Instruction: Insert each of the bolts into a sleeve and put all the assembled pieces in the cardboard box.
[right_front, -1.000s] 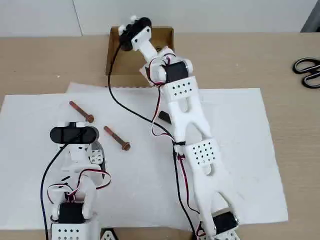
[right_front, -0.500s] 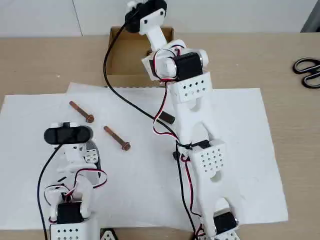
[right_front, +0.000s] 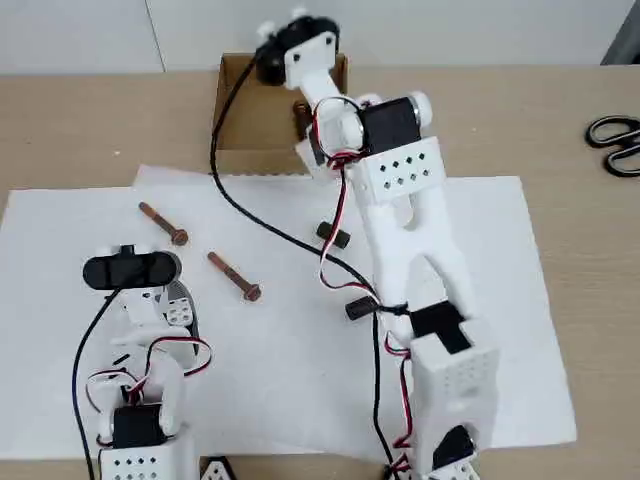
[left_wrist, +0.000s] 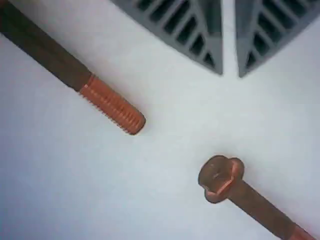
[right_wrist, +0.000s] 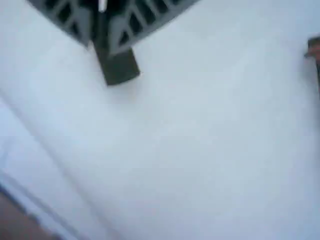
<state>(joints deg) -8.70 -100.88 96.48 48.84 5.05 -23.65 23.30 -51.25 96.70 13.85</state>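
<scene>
Wooden table (right_front: 80, 120) under a white paper sheet (right_front: 480, 230), with the cardboard box (right_front: 235, 130) at the sheet's far edge and scissors (right_front: 615, 143) well off to one side. On the paper, one bolt (right_front: 163, 222) and a second bolt (right_front: 235, 276) near each other, both bare. One sleeve (right_front: 335, 237) and a second sleeve (right_front: 362, 308) close beside the long arm, both empty.

Left gripper (left_wrist: 230, 72) low over the paper, jaws drawn to a thin slit, holding nothing. Just past its tips and apart from them, one bolt's threaded end (left_wrist: 112, 107) and the other's flanged head (left_wrist: 220, 177).

Right gripper (right_wrist: 102, 47) also over the paper, jaws closed to a dark slit. Dark sleeve (right_wrist: 120, 70) right at its tips, wider than the slit; contact impossible to judge.
</scene>
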